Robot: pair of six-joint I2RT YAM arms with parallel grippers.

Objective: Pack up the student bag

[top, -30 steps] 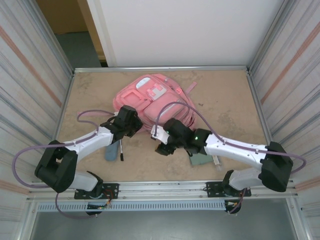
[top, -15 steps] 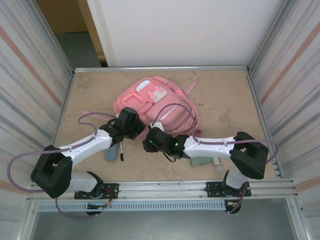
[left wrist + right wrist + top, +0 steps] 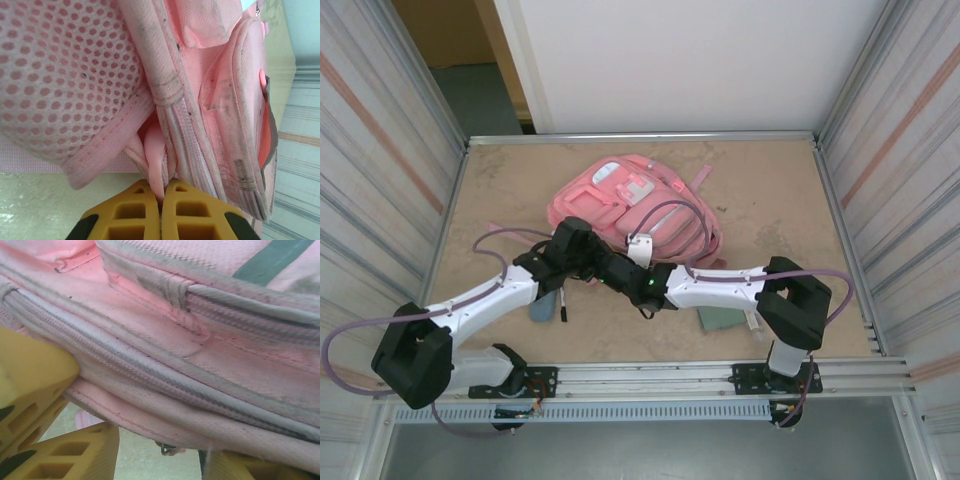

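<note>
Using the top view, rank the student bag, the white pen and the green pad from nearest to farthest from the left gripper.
1. student bag, clamped in the left gripper.
2. white pen, toward the near edge.
3. green pad, far right.

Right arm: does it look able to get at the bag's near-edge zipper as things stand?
Probably yes. The right gripper sits at the student bag's near edge, its open fingers straddling the fabric just below the zipper, nothing between. The left gripper pinches a pink tab beside it.
</note>
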